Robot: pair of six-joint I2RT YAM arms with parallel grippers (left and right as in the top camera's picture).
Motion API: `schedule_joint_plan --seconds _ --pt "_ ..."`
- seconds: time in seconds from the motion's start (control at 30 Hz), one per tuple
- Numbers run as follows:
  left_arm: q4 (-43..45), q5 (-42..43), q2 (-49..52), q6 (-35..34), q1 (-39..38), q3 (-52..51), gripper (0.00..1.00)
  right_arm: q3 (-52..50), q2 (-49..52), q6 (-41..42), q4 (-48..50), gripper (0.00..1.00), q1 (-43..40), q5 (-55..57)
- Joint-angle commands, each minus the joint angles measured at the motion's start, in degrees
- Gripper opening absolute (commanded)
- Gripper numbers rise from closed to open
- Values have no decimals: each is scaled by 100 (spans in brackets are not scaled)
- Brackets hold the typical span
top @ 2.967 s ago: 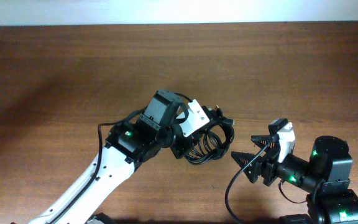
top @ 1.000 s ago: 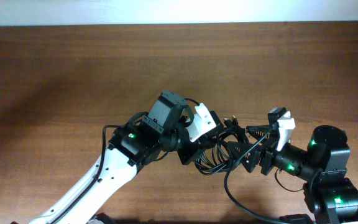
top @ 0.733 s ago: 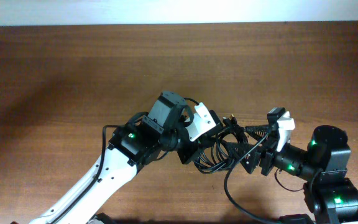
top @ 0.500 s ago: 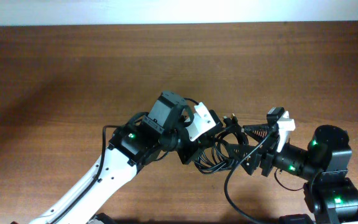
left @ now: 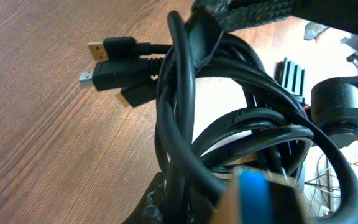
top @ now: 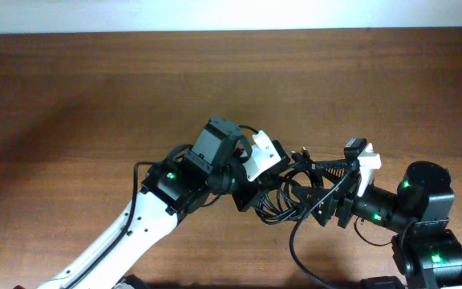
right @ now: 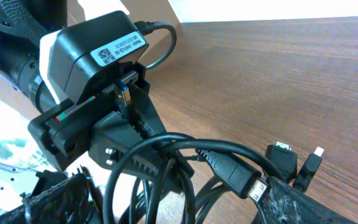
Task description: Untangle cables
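Black cables (top: 283, 199): both cords are wound into one loose coil, mid-table and a bit right of centre, between the two grippers. From overhead the coil's long axis runs lower-left to upper-right, roughly along the line from one gripper to the other.

Plug ends (top: 299, 152) stick out of the coil's top edge, toward the far side of the table (top: 95, 96). The left wrist view shows three of them bunched together, all pointing the same way, out to the left of that picture. There's one gold-tipped flat plug (left: 107, 48), one silver-tipped (left: 98, 78) just under it, and a smaller yellowish one (left: 131, 97) below that. In the right wrist view two plug ends (right: 283, 159) stand up at the right side of the loops.

Left gripper (top: 265, 185): jaws closed tight on the coil's left side, with several strands pinched together. The loops fill the left wrist view right up against the lens.

Right gripper (top: 311, 186): jaws spread wide and holding nothing. Its two fingers (top: 334, 167) sit either side of the coil's right edge, with strands in the gap between them. Can't tell if either finger touches a strand. In the right wrist view its textured fingers sit either side of the loops.

Can't tell whether the bottom of the coil rests on the wood. The thicker arm wire (top: 293, 241) loops off the right arm, apart from the coil.
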Motion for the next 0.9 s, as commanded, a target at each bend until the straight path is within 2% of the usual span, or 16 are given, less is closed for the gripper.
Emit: schedule_joint_plan --seconds 0.0,0.17,0.37,0.87 --pt "221 212 173 -101 -247 74 0 85 4 4 -7 88 20 -251" --pt "474 210 417 -149 -527 74 0 85 4 0 -2 88 17 -258" --pt "726 188 415 -319 -507 74 0 85 4 0 -4 88 17 -214" --pt "466 188 404 -398 -264 74 0 85 4 2 11 88 11 149"
